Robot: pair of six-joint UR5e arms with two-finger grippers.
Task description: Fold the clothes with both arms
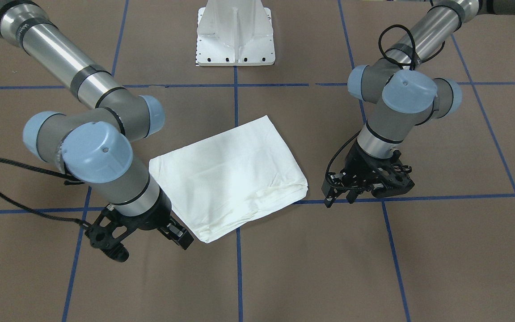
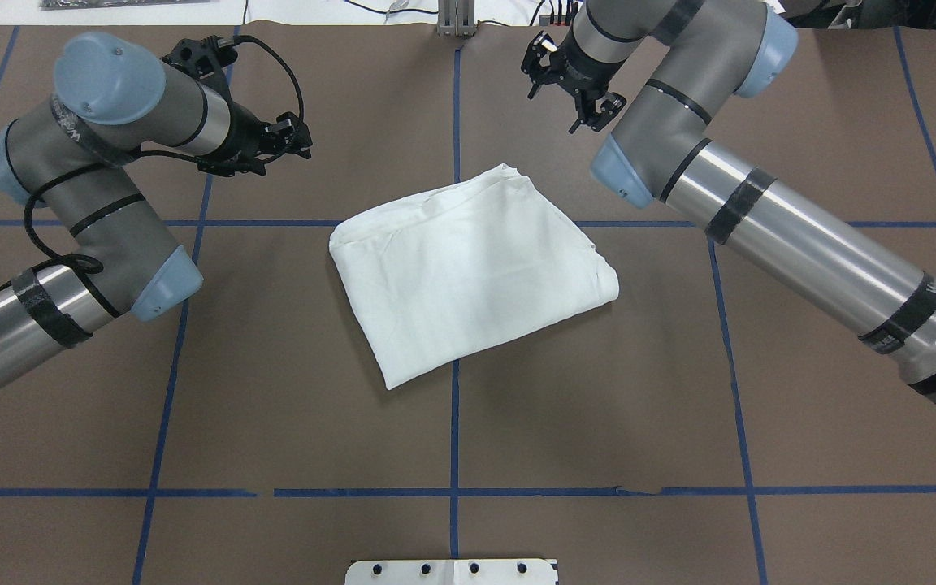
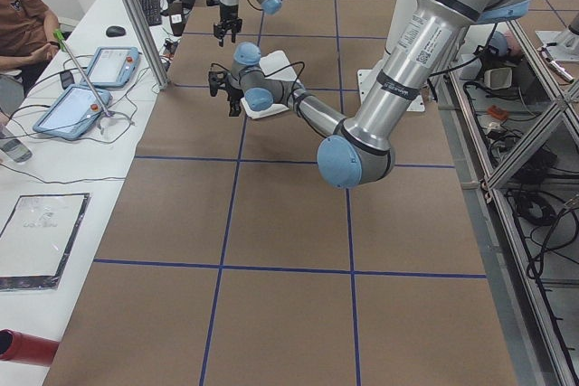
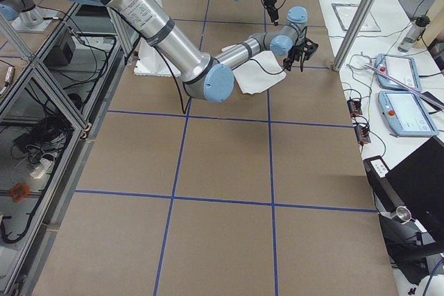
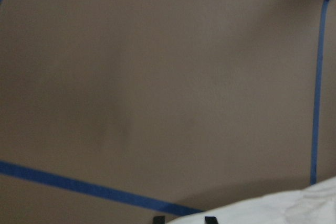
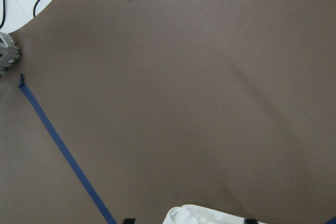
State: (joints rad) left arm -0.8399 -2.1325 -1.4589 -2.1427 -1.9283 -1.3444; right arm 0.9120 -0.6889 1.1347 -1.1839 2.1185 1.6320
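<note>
The brown table (image 2: pixel 273 390) is marked with a grid of blue tape lines (image 2: pixel 453 439). A white metal pedestal (image 1: pixel 236 36) stands at the middle of one long edge. Beyond the opposite edge (on a second, white table (image 3: pixel 36 155)) lie two blue-rimmed tablets (image 3: pixel 110 67), near a seated person (image 3: pixel 23 15).

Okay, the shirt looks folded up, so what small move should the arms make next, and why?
Probably just lift clear and finish: the shirt lies as a compact folded rectangle, and the left gripper and right gripper hover open and empty beside it.

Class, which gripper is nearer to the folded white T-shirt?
Right, narrowly. The right gripper hovers just beyond the far corner of the T-shirt; the left gripper hangs farther off, past its left corner.
</note>
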